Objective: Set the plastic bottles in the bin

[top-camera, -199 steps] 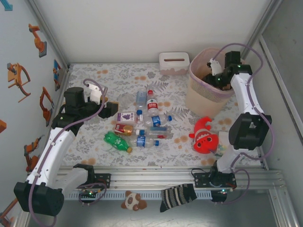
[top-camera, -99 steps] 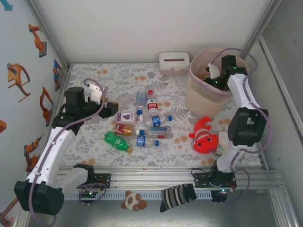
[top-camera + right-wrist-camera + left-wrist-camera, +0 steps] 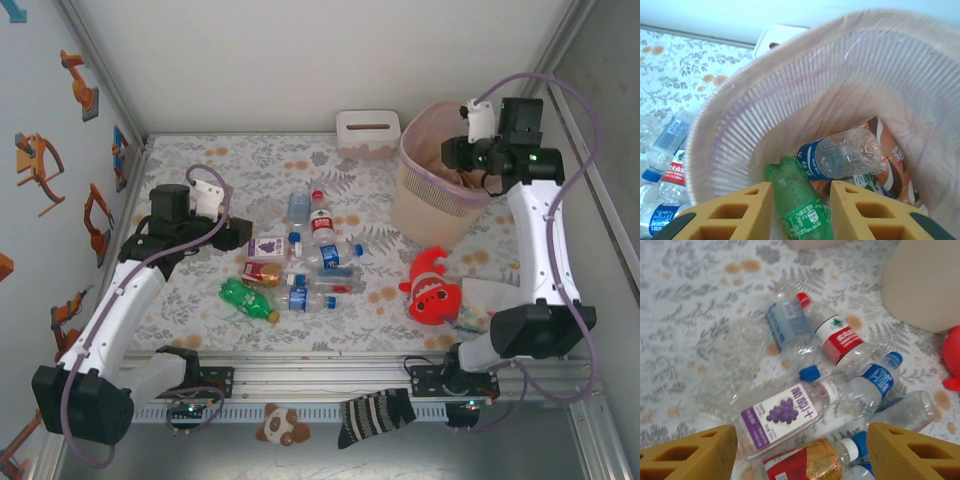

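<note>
Several plastic bottles (image 3: 312, 262) lie loose mid-table, among them a green one (image 3: 248, 299). My left gripper (image 3: 240, 232) hovers at the left end of the cluster, open. In the left wrist view its fingers (image 3: 695, 455) straddle a purple grape-label bottle (image 3: 780, 415) and a red-and-gold bottle (image 3: 805, 462) without touching either. My right gripper (image 3: 462, 158) hangs open over the pink-beige bin (image 3: 420, 168). Inside the bin (image 3: 765, 100), below the gap of the right gripper (image 3: 801, 197), lie a green bottle (image 3: 800, 200) and a clear blue-label bottle (image 3: 845, 152) on other packaging.
A red clownfish plush (image 3: 432, 290) lies in front of the bin, with a pale cloth (image 3: 482, 296) beside it. A white slotted tissue box (image 3: 368, 132) stands at the back wall. Enclosure walls close in left and right. A striped sock (image 3: 375, 415) hangs on the front rail.
My right gripper has risen from deep inside the bin to above its rim. My left gripper has edged toward the bottle cluster and its jaws have narrowed slightly.
</note>
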Motion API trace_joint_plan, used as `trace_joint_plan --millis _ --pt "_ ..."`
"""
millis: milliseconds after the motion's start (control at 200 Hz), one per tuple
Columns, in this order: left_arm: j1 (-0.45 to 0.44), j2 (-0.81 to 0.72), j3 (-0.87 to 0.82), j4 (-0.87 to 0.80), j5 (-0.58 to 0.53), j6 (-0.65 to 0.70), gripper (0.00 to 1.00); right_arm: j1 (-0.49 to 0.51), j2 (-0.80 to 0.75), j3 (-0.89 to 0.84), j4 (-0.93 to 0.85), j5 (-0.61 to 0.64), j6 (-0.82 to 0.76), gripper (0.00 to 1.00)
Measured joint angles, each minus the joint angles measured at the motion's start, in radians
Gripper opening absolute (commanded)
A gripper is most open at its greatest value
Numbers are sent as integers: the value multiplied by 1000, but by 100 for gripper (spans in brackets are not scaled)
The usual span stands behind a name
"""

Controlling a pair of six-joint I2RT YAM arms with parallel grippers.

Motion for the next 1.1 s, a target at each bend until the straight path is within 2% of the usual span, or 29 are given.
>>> trace_joint_plan --millis 260,536,836,1102 --pt "0 20 0 -113 -166 -224 74 60 -156 -81 48 3 58 37" --pt "0 -10 -44 -211 -303 -497 74 213 -292 -221 89 10 134 37" --pt "-28 -72 -235 -276 -298 -771 74 362 -359 -294 137 45 214 37" --pt "-40 -143 -350 -261 -260 -925 79 443 -357 -298 167 83 234 38"
